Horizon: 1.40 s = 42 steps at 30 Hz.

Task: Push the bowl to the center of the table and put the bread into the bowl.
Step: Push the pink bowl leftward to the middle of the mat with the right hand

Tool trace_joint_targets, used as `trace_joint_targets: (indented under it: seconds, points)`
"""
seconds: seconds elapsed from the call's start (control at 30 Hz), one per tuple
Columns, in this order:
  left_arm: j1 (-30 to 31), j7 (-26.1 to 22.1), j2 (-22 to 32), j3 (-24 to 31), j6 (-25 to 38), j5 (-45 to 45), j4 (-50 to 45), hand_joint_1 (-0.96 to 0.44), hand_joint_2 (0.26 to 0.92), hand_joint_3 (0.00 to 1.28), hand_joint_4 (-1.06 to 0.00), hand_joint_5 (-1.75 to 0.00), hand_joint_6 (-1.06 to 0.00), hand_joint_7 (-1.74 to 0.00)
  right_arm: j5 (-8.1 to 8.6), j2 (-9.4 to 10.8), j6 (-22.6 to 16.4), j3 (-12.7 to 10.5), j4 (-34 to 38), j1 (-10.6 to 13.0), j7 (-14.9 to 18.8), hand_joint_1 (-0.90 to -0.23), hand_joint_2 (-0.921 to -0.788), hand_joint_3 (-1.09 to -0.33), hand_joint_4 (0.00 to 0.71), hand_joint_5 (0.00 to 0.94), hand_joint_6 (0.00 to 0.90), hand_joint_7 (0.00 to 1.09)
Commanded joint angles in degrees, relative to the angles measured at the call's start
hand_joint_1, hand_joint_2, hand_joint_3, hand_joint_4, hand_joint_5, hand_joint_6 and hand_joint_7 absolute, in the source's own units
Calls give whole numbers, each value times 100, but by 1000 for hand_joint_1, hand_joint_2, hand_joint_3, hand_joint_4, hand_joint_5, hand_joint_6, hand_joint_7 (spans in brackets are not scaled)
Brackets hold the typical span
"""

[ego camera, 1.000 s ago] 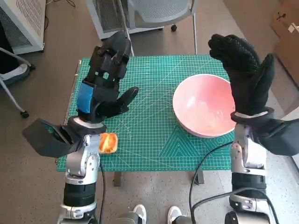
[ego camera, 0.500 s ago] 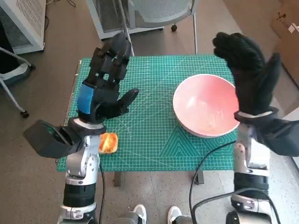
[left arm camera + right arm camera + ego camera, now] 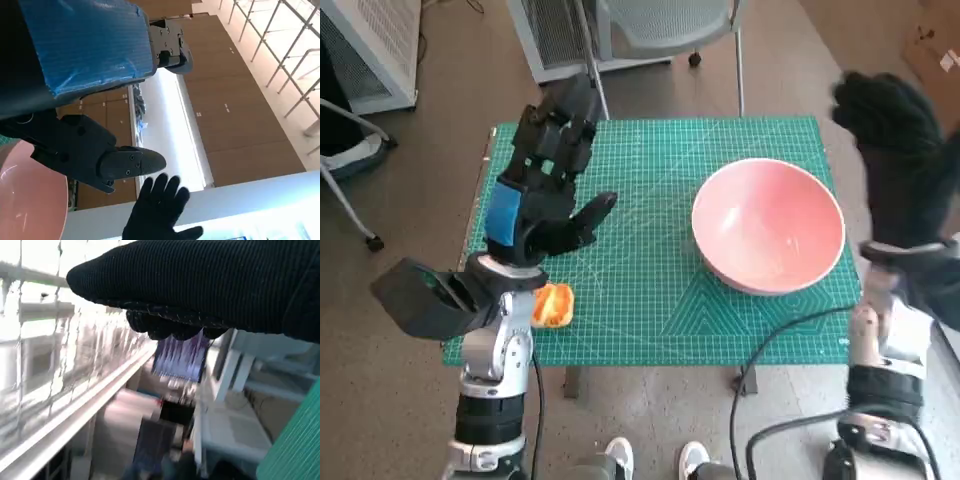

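A pink bowl sits on the right half of the green cutting mat; its rim also shows in the left wrist view. A small orange-brown bread lies near the mat's front left corner, partly behind my left wrist. My left hand is raised above the mat's left side, fingers spread, holding nothing. Off the table's right edge, beside the bowl and apart from it, my gloved right hand is held up with fingers apart and empty. That glove also shows in the left wrist view.
A grey chair and a white cabinet stand beyond the table's far edge. Another white unit is at far left. Cables hang at the table's front right. A person's shoes show below the front edge.
My right hand has swung right, from over the bowl's far right rim to outside the table's right edge. Left hand, bowl and bread stay put.
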Motion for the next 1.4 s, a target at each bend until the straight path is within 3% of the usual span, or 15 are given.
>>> trace_joint_targets:
  seconds: [0.03,0.2,0.33,0.5,0.83,0.97,1.4]
  points:
    - [49,-2,43,-6,-47,28,-24,-358,715,479,-62,-5,1,-560,-119,-184,-267,-159,959,-162,-82,-585,-921,-660,287,0,339,0]
    - [69,4,34,-8,-28,11,-53,-357,716,479,-62,-5,1,-559,-214,-324,-475,-227,1656,-327,-191,-565,-921,-695,265,0,322,0]
    - [90,13,19,-6,9,-19,-69,-356,717,479,-61,-4,1,-557,-319,-517,-317,-319,2454,-440,-508,-540,-921,-732,221,0,286,0]
    - [122,27,16,-8,52,-35,-118,-353,717,479,-60,-4,1,-555,-323,-546,-215,-373,2911,-523,-692,-526,-921,-742,215,2,280,2]
    - [206,48,31,-7,140,-61,-238,-354,718,480,-55,-1,1,-552,-318,-417,213,-415,3457,-491,-813,-567,-921,-710,208,0,301,13]
    - [242,66,44,-5,203,-58,-307,-356,719,481,-53,0,1,-550,-400,-331,358,-361,3598,-451,-919,-557,-921,-719,206,1,304,13]
    - [450,99,143,79,366,-89,-609,-360,718,481,-53,-1,1,-549,-643,183,888,-213,3770,-503,-1266,-528,-921,-715,247,14,351,33]
